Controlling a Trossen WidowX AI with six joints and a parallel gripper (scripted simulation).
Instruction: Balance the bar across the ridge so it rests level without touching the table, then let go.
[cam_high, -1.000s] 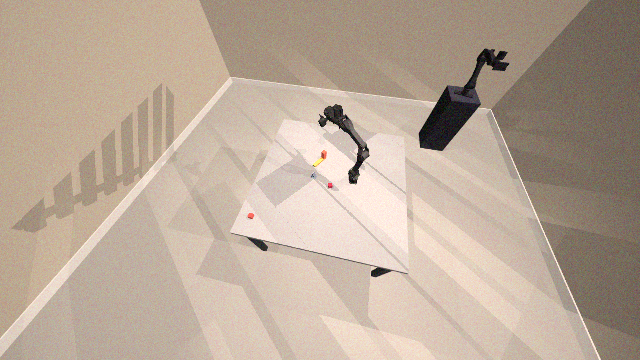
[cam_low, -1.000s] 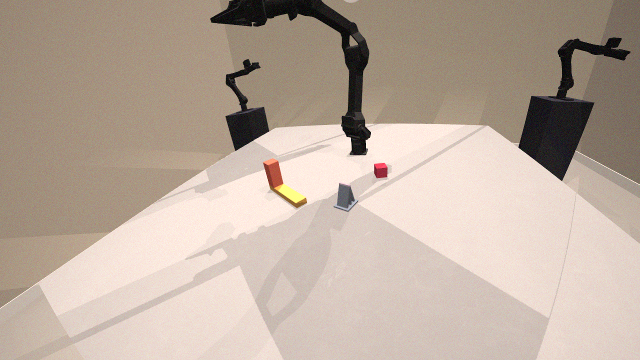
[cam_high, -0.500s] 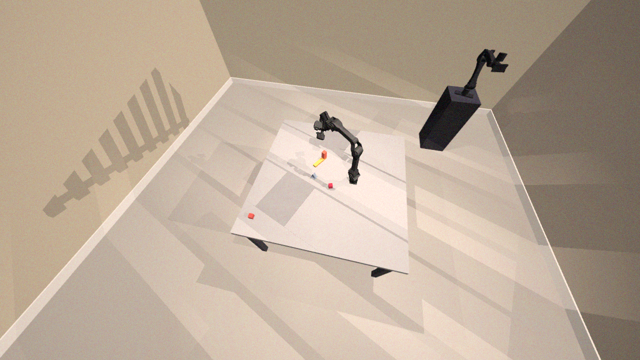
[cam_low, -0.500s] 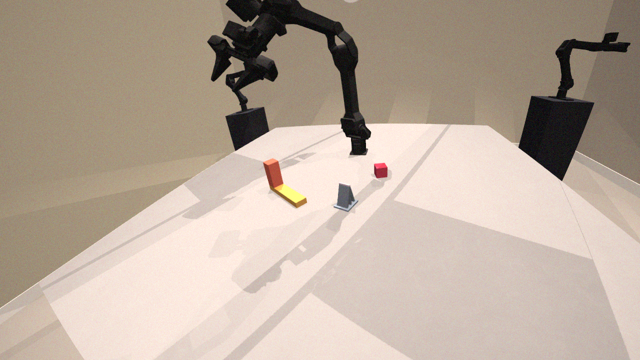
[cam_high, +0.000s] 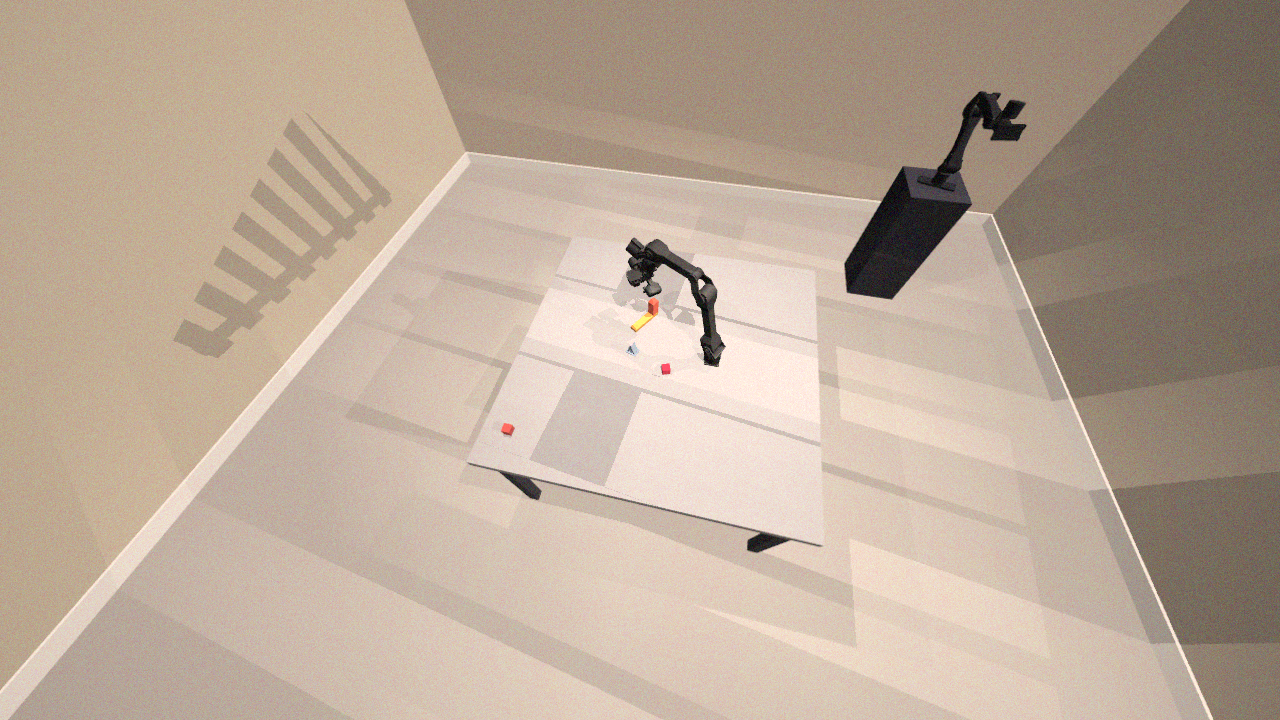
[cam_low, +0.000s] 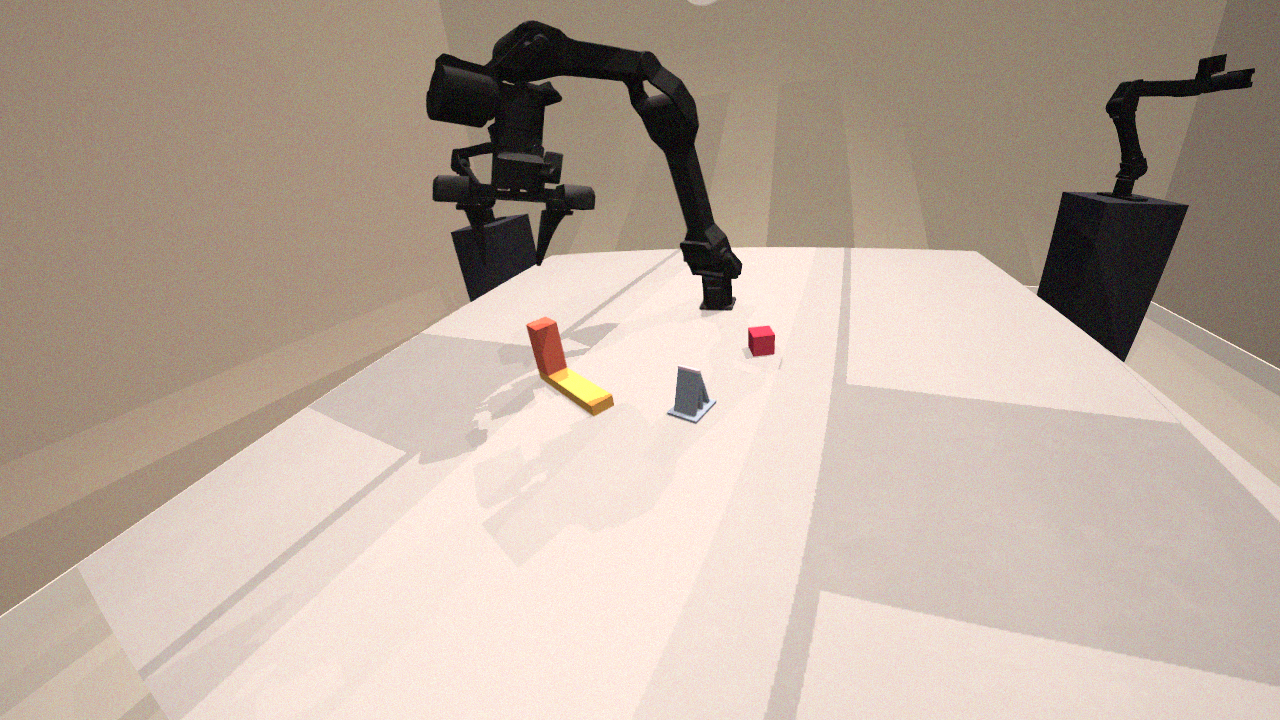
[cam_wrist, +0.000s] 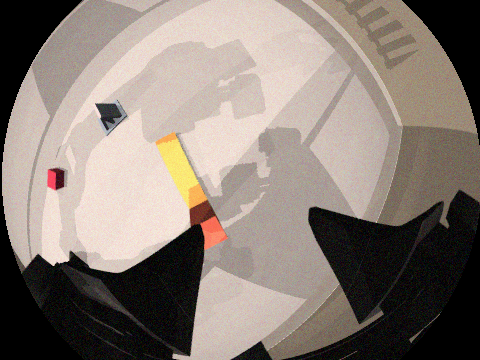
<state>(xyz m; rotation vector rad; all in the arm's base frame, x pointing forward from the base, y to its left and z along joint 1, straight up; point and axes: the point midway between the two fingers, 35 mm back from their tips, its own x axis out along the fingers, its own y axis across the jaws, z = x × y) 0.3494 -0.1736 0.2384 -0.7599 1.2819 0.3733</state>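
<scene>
Below the black two-fingered tool (cam_high: 640, 288) (cam_low: 512, 261) (cam_wrist: 256, 224), which stands open and unloaded, the yellow bar with upright orange-red end block (cam_high: 641, 321) (cam_low: 577, 390) (cam_wrist: 178, 169) lies on the pale counter (cam_high: 716, 456) (cam_low: 554, 617) (cam_wrist: 125, 200). Its long axis runs from the block toward the side of the grey wedge-shaped ridge (cam_high: 631, 350) (cam_low: 690, 394) (cam_wrist: 110, 116), well apart.

Top cam's way up high, well back, tilted down over the whole table (cam_high: 716, 456) w/ floor and walls around it. Exterior cam sits low and nearer, just above the table (cam_low: 572, 582), looking along it toward the arm's base (cam_low: 717, 302) (cam_high: 712, 361) — so those two share the tabletop, arm & base. Wrist cam's closest — peers down past the fingers, sharing the yellow-and-orange bar (cam_wrist: 180, 170) (cam_high: 642, 321) (cam_low: 577, 390) w/ both others.
</scene>
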